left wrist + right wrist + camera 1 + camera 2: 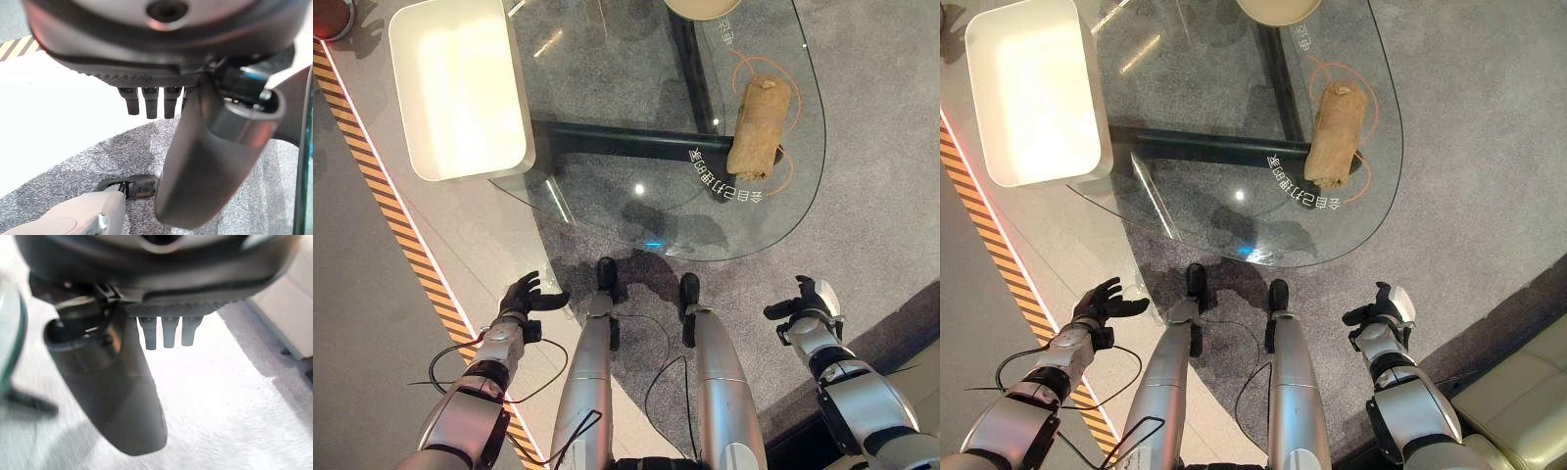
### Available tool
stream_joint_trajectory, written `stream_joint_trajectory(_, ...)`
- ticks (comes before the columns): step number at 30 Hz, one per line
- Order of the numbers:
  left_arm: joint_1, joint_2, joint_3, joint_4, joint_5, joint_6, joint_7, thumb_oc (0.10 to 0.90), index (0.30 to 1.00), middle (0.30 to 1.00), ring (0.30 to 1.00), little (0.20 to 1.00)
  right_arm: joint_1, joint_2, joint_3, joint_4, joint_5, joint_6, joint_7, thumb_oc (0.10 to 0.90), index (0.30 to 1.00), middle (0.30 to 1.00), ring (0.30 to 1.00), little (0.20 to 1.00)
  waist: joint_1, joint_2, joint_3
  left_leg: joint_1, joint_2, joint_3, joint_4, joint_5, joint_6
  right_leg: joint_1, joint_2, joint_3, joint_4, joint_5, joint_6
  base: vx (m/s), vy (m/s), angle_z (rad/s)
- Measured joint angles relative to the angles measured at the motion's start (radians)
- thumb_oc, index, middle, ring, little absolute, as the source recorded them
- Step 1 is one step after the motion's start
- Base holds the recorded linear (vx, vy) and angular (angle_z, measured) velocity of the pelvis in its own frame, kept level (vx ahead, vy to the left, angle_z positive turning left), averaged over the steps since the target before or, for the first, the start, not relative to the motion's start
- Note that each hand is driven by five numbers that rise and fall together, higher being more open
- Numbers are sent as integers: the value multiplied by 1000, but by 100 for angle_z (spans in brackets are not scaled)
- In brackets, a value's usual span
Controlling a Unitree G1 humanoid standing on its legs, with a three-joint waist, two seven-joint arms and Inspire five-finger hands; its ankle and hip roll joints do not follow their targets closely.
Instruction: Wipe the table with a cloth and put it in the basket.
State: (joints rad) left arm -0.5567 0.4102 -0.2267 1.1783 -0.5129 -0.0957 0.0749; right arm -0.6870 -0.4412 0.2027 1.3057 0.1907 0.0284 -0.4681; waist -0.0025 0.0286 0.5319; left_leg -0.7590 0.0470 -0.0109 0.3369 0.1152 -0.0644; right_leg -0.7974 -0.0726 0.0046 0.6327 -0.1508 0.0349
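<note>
Cloth (760, 128) lies rolled up, tan, on the glass table (607, 117), near the table's right rounded edge, inside a thin orange ring drawn on the glass. One end of the roll points toward the far side, the other toward the robot; white lettering on the glass sits just beside the near end. Nothing touches the cloth.

Basket (460, 88), white, rectangular, with rounded corners, sits at the table's left side, overlapping the glass edge, well apart from the cloth. Inside looks bare, though glare washes out much of it.

A pale round object (703, 8) is cut off by the view's far edge, on the table beyond the cloth; cannot tell what it is.

Left hand (525, 294) hangs low, off the table, above the pale floor strip near the striped orange-and-black line (401, 235). Fingers relaxed and spread, thumb out, holding nothing; the left wrist view shows straight fingertips (150, 103) over pale floor (73, 166).

Right hand (805, 300) likewise low, off the table's near right side, over the carpet. Fingers loosely extended, thumb apart, empty; the right wrist view shows the fingertips (169, 333) straight with only floor past them.

Both hands well apart from cloth and basket.
</note>
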Motion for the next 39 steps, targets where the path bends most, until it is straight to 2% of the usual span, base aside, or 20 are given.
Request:
stream_joint_trajectory(3,0,1,3,1,-7,-1,0,800,900,900,900,900,-21,-6,-70,-9,114,-67,-73,800,900,900,900,900,0,1,0,-1,-1,0,-2,0,0,-2,-1,0,-1,0,0,24,3,0)
stream_joint_trajectory(4,0,1,3,1,-7,-1,0,800,900,900,900,900,-21,-6,-70,-9,114,-67,-73,800,900,900,900,900,0,1,0,-1,-1,0,-2,0,0,-2,-1,0,-1,0,0,0,0,0)
stream_joint_trajectory(6,0,1,3,-1,-7,-1,0,800,900,900,900,900,-33,-18,-80,-32,171,-110,-113,800,900,900,900,900,0,1,1,-9,-1,0,-1,0,0,-9,-1,0,-1,1,-2,3,16,0)
stream_joint_trajectory(10,7,0,0,-28,-25,-4,8,800,900,900,900,900,-54,-40,-115,-188,307,-195,-194,800,900,900,900,900,0,8,7,-44,-2,0,-3,1,-1,-46,-1,0,0,5,-7,0,8,0)
stream_joint_trajectory(13,17,-1,-13,-56,-26,-5,26,800,900,900,900,900,-51,-39,-114,-307,362,-218,-250,800,900,900,900,900,1,10,9,-51,-2,-1,-6,4,-4,-54,-1,-2,0,5,-4,0,0,0)
stream_joint_trajectory(19,14,-3,-38,-61,-40,-25,31,800,900,900,900,900,-120,-35,-105,-398,370,-310,-376,800,900,900,900,900,2,11,9,-53,-6,-1,-27,10,-6,-63,-5,-2,-5,5,-3,0,0,0)
stream_joint_trajectory(23,14,-4,-38,-60,-64,-28,40,800,900,900,900,900,-140,-35,-82,-492,357,-320,-432,800,900,900,900,900,2,11,9,-51,-8,-1,-42,17,-5,-64,-8,-4,-14,5,-3,0,0,0)
stream_joint_trajectory(29,14,-4,-39,-62,-65,-39,43,800,900,900,900,900,-144,-33,-33,-600,308,-317,-449,800,900,900,900,900,5,12,9,-46,-12,-1,-70,31,-6,-64,-13,-5,-28,6,-2,2,4,1)
stream_joint_trajectory(34,14,-5,-39,-72,-65,-42,44,800,900,900,900,900,-149,-32,3,-694,270,-276,-450,800,900,900,900,900,9,12,9,-44,-17,0,-77,34,-5,-64,-18,-5,-28,4,0,5,9,1)
stream_joint_trajectory(39,14,-9,-39,-71,-64,-43,44,800,900,900,900,900,-155,-13,60,-704,269,-229,-444,800,900,900,900,900,21,12,9,-38,-17,2,-80,34,-5,-61,-18,-3,-27,4,0,0,0,0)
